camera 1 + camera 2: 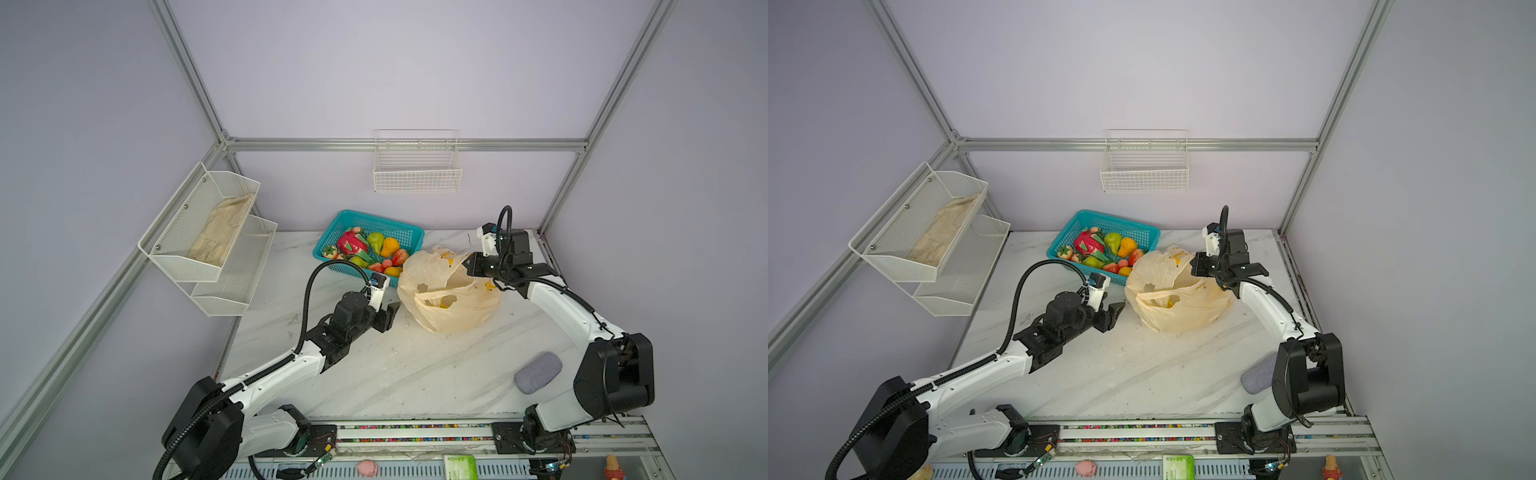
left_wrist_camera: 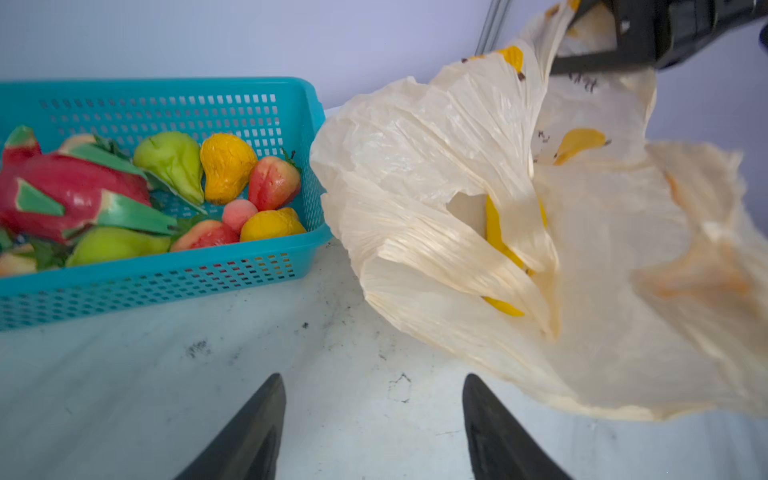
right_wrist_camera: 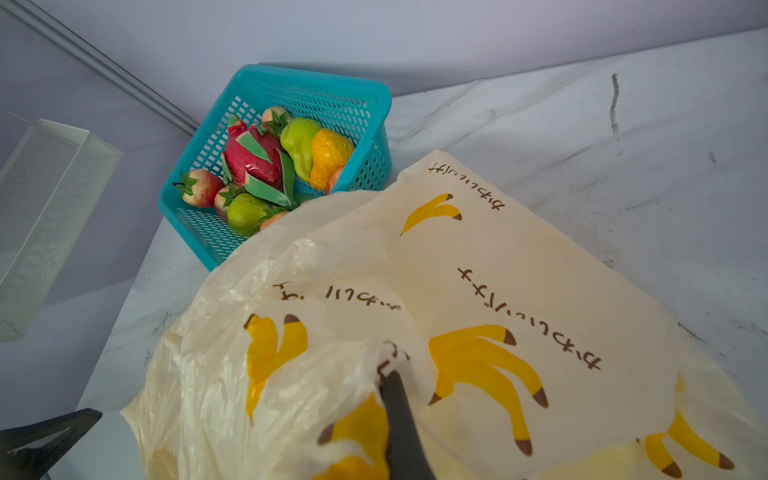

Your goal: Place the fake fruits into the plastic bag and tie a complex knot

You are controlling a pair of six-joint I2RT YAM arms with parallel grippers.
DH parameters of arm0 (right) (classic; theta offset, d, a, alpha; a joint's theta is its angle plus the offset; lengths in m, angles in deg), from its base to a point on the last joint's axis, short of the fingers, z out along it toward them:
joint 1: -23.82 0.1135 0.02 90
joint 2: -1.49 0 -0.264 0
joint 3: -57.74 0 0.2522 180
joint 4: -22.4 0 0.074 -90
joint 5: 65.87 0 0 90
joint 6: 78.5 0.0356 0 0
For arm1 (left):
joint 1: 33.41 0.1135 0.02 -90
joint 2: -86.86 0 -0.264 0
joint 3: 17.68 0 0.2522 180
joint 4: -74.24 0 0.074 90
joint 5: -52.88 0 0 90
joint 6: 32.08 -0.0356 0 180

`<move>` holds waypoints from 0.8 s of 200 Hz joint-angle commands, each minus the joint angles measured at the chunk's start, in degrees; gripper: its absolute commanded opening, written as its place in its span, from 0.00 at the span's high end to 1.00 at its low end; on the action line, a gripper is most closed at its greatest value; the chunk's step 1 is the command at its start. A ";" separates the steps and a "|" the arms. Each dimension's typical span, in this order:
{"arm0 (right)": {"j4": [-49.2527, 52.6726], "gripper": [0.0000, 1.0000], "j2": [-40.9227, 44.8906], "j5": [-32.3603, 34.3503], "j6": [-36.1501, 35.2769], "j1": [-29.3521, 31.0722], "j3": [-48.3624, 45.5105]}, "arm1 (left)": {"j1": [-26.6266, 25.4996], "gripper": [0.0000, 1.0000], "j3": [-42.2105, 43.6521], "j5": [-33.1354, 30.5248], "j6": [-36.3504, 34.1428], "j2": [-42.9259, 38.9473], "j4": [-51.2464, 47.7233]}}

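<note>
The teal basket [image 1: 399,232] is taken as the reference for all positions. It stands on the marble table [image 1: 374,382], and most of the fake fruits [image 1: 365,249] are contained in it: a dragon fruit [image 2: 70,195], a green pear [image 2: 174,162], an orange pear [image 2: 226,166] and a strawberry [image 3: 201,187] can be identified among them. The plastic bag [image 1: 457,316] is set on the table just beside the basket and is pressed against the basket corner on the right arm's side. A yellow banana bunch [image 2: 498,249] is seen inside the bag through its mouth. The left gripper [image 2: 372,378] is held over the table near the basket's front wall, close to the bag but clear of it. Its jaws are spread apart and nothing is held between them. The right gripper [image 1: 467,264] is located near the same basket corner, with the bag's upper edge between gripper and basket. Its jaws are closed together on a pinch of the bag's film, and this edge is held raised above the remainder of the bag.
</note>
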 commanded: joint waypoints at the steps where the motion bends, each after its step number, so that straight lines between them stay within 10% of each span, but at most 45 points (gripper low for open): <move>1: -0.79 1.00 1.37 -2.58 0.36 0.30 0.83 | -0.05 0.31 -8.41 3.37 -20.52 0.68 2.11; 88: -1.53 1.00 -0.73 -5.66 1.70 0.24 2.86 | -0.05 0.22 -17.38 10.71 -48.16 10.19 -0.65; 160: -1.63 1.00 -1.46 -6.15 2.42 0.22 4.07 | -0.40 0.16 -22.99 11.89 -57.27 18.61 -2.13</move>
